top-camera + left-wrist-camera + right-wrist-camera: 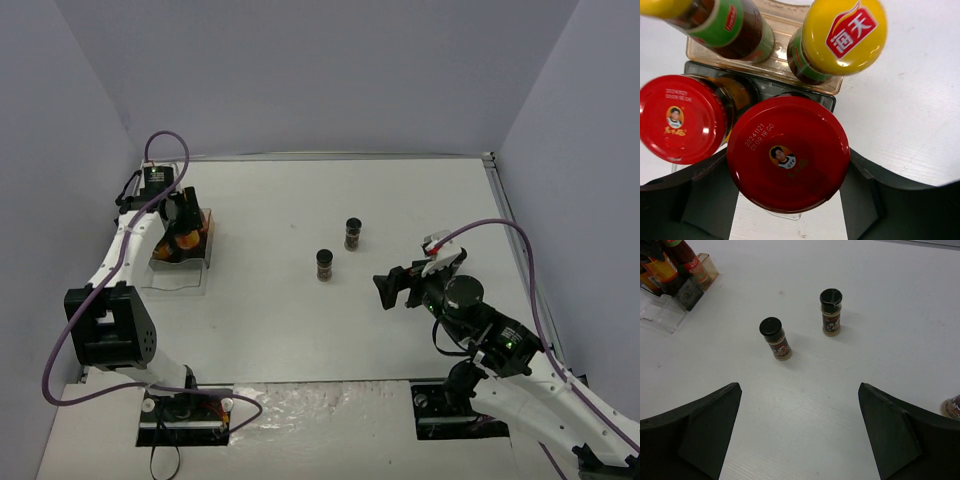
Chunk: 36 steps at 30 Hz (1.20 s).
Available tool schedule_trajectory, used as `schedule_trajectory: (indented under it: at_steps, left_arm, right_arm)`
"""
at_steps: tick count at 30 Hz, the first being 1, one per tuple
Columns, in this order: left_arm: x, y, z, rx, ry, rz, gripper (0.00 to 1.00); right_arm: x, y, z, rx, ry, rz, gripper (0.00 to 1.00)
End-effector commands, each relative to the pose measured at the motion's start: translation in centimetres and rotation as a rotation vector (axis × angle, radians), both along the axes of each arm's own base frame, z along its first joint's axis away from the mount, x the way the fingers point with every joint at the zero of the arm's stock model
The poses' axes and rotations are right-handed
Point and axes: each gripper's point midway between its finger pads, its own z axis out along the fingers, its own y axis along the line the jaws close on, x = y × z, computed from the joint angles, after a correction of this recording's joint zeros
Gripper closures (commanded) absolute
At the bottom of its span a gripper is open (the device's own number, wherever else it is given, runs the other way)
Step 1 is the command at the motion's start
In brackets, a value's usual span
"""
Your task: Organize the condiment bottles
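Left hand on a jar at the rack, right hand waiting open.

My left hand [788,167] was closed around a red-lidded jar [788,155] over the dark grey middle step of the rack [765,70], with a finger pressed to each side under the lid. I could not tell whether the jar sat fully down. The second red-lidded jar [680,119] stood just beside it on the same step. The two yellow-capped sauce bottles [840,40] stood on the rack's upper step behind them. Two black-capped spice jars [775,338] stood upright on the table [300,330], well apart from the rack and near each other without touching. A third spice jar [952,407] showed only at the edge of my right wrist view, farther still from the rack. My right hand [797,390] hovered beyond the pair, fingers spread wide and holding nothing.
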Motion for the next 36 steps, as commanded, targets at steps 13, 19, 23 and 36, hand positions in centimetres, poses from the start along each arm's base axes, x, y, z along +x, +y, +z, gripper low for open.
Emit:
schedule_trajectory:
  at_steps: [13,19,23,36]
  left_arm:
    - [2.5,0.0,2.2,0.025,-0.146,0.035,0.43]
    - [1.9,-0.2,2.6,0.009,-0.132,0.042,0.16]
    - [1.2,-0.6,4.1,-0.012,-0.144,0.041,0.06]
    - [-4.6,-15.1,11.0,-0.189,-0.311,-0.394,0.03]
  right_arm:
    - [0.5,0.7,0.6,0.047,-0.017,0.001,0.00]
    - [0.4,0.7,0.5,0.047,-0.013,0.003,0.00]
    - [0.4,0.7,0.6,0.050,-0.015,0.004,0.00]
    - [-0.1,0.0,2.9,0.094,-0.074,0.000,0.00]
